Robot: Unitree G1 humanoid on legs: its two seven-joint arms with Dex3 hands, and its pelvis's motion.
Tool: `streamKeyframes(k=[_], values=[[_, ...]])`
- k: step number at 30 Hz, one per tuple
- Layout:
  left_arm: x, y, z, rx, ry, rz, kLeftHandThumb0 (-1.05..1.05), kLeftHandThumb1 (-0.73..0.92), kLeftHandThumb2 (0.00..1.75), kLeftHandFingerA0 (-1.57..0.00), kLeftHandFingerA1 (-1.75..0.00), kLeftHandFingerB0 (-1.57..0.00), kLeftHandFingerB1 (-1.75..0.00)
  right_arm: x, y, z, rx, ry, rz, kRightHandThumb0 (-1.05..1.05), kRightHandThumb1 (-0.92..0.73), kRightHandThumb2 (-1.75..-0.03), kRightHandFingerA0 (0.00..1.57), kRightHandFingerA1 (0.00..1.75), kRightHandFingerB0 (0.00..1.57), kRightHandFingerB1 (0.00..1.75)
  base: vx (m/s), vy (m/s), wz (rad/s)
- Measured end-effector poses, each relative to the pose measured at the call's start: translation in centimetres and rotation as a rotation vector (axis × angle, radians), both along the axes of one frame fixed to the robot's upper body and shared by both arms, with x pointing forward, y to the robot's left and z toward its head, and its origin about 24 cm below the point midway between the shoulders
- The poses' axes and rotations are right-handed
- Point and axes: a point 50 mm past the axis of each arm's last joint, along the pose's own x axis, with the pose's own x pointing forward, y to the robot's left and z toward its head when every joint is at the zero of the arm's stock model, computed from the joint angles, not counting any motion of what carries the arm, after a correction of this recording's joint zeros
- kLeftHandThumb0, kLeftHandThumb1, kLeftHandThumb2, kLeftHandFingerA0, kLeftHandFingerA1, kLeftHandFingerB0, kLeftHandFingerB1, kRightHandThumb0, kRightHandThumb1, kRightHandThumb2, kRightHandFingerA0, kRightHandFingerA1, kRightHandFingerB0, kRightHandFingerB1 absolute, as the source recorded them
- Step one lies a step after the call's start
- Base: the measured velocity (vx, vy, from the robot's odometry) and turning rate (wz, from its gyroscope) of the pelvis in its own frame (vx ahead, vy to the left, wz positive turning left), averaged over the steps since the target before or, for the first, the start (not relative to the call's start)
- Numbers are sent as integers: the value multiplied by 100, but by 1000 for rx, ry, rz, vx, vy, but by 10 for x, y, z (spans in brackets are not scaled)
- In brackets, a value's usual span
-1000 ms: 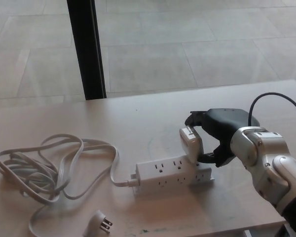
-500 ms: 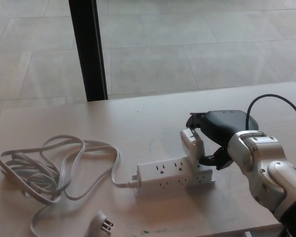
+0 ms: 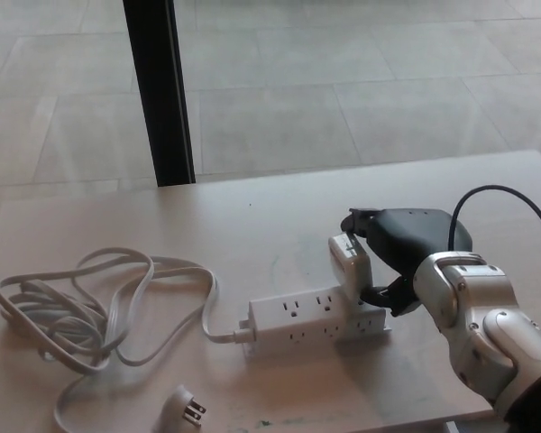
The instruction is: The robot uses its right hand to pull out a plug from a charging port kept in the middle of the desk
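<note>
1. Beige desk [image 3: 252,221] filled the lower frame, tiled floor beyond.
2. Right hand [image 3: 401,257] at centre-right gripped the plug [image 3: 350,262].
3. Plug sat in the strip's [image 3: 311,320] right end at centre.

Readable text: none anywhere in the head view.
Plug [image 3: 350,262]: white block with a small grey patch on its top face; the patch is too blurred to read.
Power strip [image 3: 314,321]: plain white casing with outlet slots only, no brand or rating legible.
Cord [image 3: 99,311]: unmarked grey-white cable, its loose end plug [image 3: 184,408] showing bare prongs and no lettering.
Desk [image 3: 252,230]: pale surface, no labels or signs.
</note>
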Motion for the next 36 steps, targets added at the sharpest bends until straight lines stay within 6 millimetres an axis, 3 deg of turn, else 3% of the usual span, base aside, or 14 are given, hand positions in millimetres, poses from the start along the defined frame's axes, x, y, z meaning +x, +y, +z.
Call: streamKeyframes(k=[9, 10, 12, 13, 15, 18, 24, 28, 30, 31, 32, 34, 35, 36], values=[[4, 0, 0, -4, -4, 3, -71, 83, 65, -78, -68, -68, -52, 5, -1, 5, 66, 27, -27, -32, -61, -84, 93, 167, 62, 59, 0, 0, 0], [4, 0, 0, -5, -4, 2, -72, 84, 65, -78, -67, -68, -52, 6, -2, 7, 75, 30, -28, -36, -51, -105, 118, 129, 67, 76, 0, 0, 0], [5, 0, 0, -4, -7, 0, -72, 84, 65, -78, -68, -68, -52, 9, -2, 13, 97, 40, -29, -32, -57, -86, 95, 170, 69, 67, 0, 0, 0], [6, 0, 1, -3, -9, -1, -73, 84, 65, -78, -70, -68, -52, 10, -3, 15, 108, 46, -30, -35, -57, -84, 91, 175, 73, 120, 0, 0, 0], [7, 0, 1, -1, -11, -3, -75, 83, 66, -80, -71, -68, -54, 11, -4, 18, 130, 55, -32, -35, -59, -79, 94, 172, 76, 69, 0, 0, 0], [11, 1, 3, -1, -28, 0, -74, 84, 65, -79, -70, -69, -54, 12, 0, 29, 166, 61, -7, -33, -58, -79, 91, 171, 74, 66, 0, 0, 0], [13, 2, 5, 1, -39, -1, -73, 86, 66, -75, -65, -66, -50, 13, 12, 56, 214, 45, 62, -31, -53, -93, 103, 174, 74, 133, 0, 0, 6], [12, 2, 6, 2, -40, -6, -73, 86, 66, -76, -68, -67, -50, 13, 7, 61, 245, 71, 73, -39, -49, -96, 86, 175, 77, 99, 0, 0, 2], [13, 2, 7, 4, -44, -9, -74, 86, 66, -78, -66, -67, -50, 13, 4, 63, 251, 79, 73, -37, -44, -105, 89, 175, 73, 136, 0, 0, 0], [13, 2, 7, 4, -45, -9, -74, 85, 66, -79, -66, -67, -49, 12, 2, 64, 254, 81, 75, -41, -47, -110, 118, 133, 85, 104, 0, 0, 0], [13, 2, 7, 3, -46, -9, -74, 85, 66, -79, -66, -67, -49, 12, 0, 65, 255, 82, 76, -36, -48, -104, 94, 175, 80, 103, 0, 0, 0], [15, 3, 8, 2, -53, -8, -74, 86, 66, -79, -66, -67, -49, 11, -3, 64, 251, 87, 80, -35, -48, -104, 93, 175, 75, 81, 0, 0, 0], [15, 3, 8, 2, -55, -8, -73, 86, 66, -79, -63, -67, -48, 10, -4, 64, 247, 88, 82, -39, -47, -108, 121, 133, 59, 72, 0, 0, 0], [16, 3, 8, 2, -56, -8, -73, 86, 66, -78, -65, -67, -48, 9, -4, 64, 245, 89, 83, -38, -48, -106, 121, 132, 55, 69, 0, 0, 0]])
